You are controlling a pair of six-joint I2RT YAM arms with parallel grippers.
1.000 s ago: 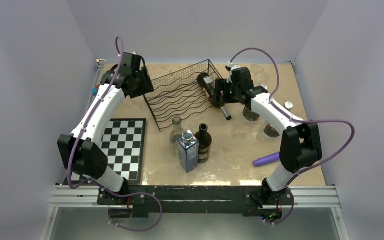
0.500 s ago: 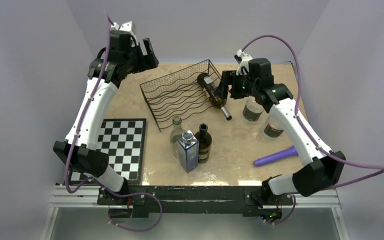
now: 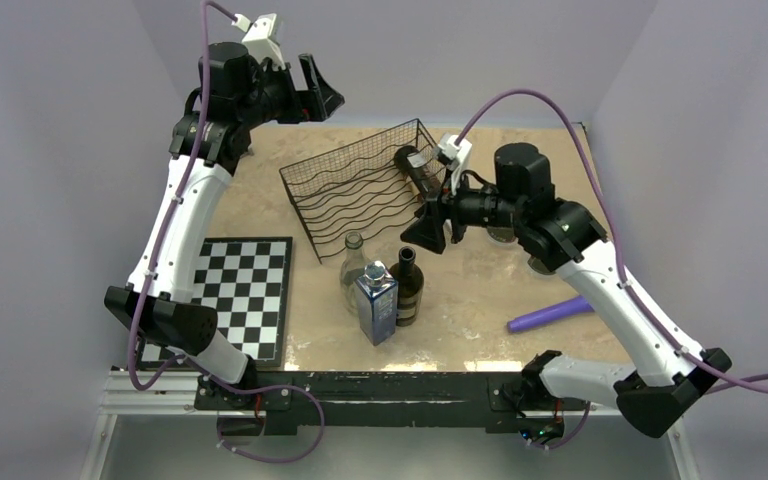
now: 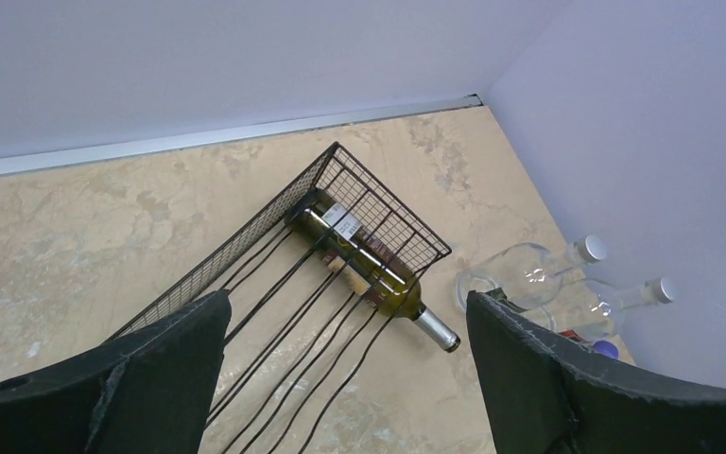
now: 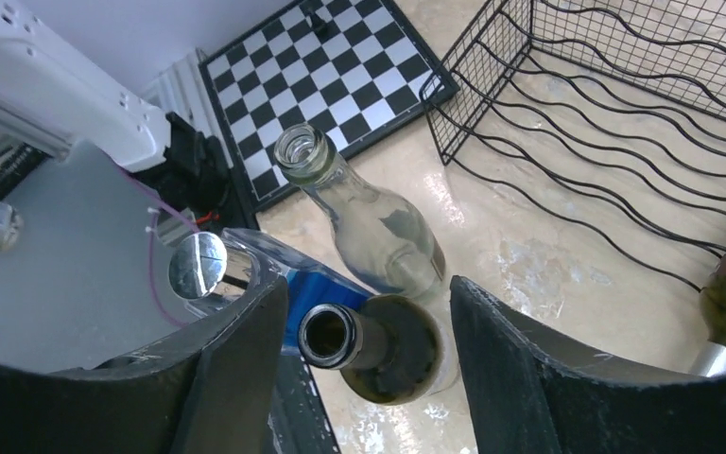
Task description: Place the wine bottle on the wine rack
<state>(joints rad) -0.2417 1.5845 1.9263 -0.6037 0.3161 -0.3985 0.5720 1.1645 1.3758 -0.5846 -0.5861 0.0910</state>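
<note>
A green wine bottle (image 4: 369, 270) lies on the right end of the black wire wine rack (image 3: 355, 190), its foil neck (image 4: 432, 331) sticking out past the front; nothing holds it. A dark, uncorked wine bottle (image 3: 407, 285) stands upright in front of the rack. My right gripper (image 3: 423, 232) hovers above it, open. In the right wrist view the bottle's mouth (image 5: 329, 334) shows between and below the fingers, untouched. The left gripper (image 3: 325, 95) is raised high at the back left, wide open and empty, looking down on the rack (image 4: 274, 255).
A clear empty bottle (image 3: 352, 265) and a blue carton-shaped bottle with a silver cap (image 3: 375, 300) stand beside the dark bottle. A checkerboard (image 3: 250, 290) lies front left. Clear capped bottles (image 4: 529, 274) and a purple object (image 3: 550, 313) lie on the right.
The left gripper opened and rose up and back from the rack's left end. The right gripper left the green bottle on the rack and swung forward over the standing bottles.
</note>
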